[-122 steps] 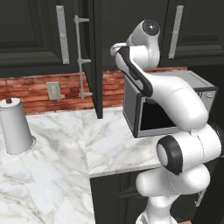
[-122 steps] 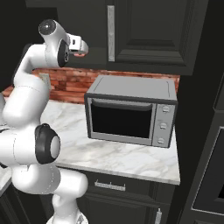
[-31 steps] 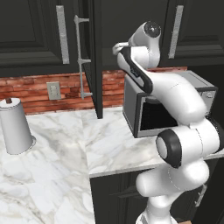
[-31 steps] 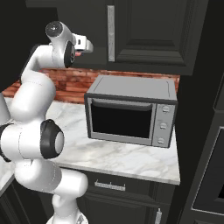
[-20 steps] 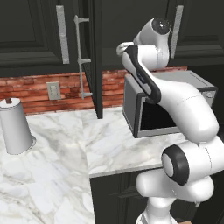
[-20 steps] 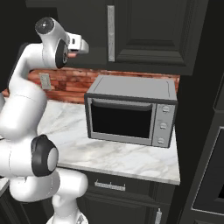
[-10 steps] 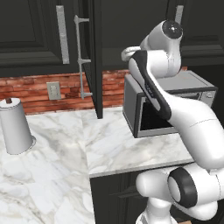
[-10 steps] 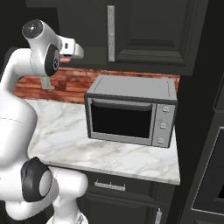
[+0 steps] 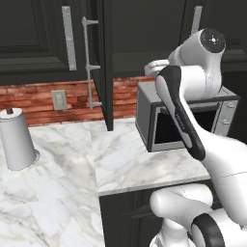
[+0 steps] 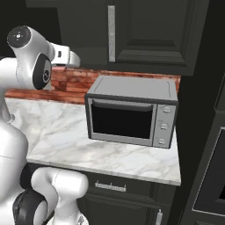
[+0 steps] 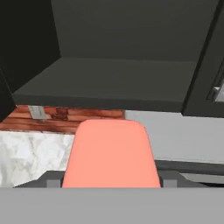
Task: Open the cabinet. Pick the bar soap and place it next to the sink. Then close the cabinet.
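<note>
Kitchen: marble counter (image 9: pixel 53 193), microwave (image 10: pixel 132 112), black cabinets (image 10: pixel 149 30), brick backsplash (image 9: pixel 29 99).

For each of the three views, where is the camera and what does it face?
Left base view: behind-left, facing the open cabinet; the arm rises at right.
Right base view: behind-right, facing the microwave; the arm is at left.
Hand view: on the hand, facing the cabinet shelf, the bar soap close in front.
Both base views share the microwave.
</note>
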Tool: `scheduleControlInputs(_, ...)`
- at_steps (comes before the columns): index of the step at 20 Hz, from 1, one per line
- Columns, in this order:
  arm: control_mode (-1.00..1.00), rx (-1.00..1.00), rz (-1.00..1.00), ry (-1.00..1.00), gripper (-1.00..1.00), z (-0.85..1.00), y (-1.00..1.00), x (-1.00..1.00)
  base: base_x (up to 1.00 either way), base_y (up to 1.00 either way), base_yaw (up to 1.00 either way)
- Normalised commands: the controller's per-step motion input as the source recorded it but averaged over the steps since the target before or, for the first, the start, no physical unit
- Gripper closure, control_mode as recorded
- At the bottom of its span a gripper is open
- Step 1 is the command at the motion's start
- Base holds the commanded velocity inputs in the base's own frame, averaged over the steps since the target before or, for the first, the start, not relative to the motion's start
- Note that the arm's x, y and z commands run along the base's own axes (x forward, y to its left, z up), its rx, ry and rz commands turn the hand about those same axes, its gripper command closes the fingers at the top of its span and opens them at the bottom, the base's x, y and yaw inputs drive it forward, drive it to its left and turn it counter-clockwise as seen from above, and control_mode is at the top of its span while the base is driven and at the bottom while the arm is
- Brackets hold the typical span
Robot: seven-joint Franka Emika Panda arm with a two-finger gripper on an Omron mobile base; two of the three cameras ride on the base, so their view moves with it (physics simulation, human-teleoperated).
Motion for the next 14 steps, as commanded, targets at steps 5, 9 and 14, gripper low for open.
scheduleControlInputs(5, -1.0, 0.0, 0.0, 0.05, 1.0, 0.0, -0.28, -0.74, 0.0, 0.0, 0.0)
scheduleControlInputs(9, -1.0, 0.0, 0.0, 0.06, 1.0, 0.0, -0.22, -0.71, 0.0, 0.0, 0.0)
scheduleControlInputs(14, -1.0, 0.0, 0.0, 0.02, 1.0, 0.0, -0.05, -0.71, 0.0, 0.0, 0.0)
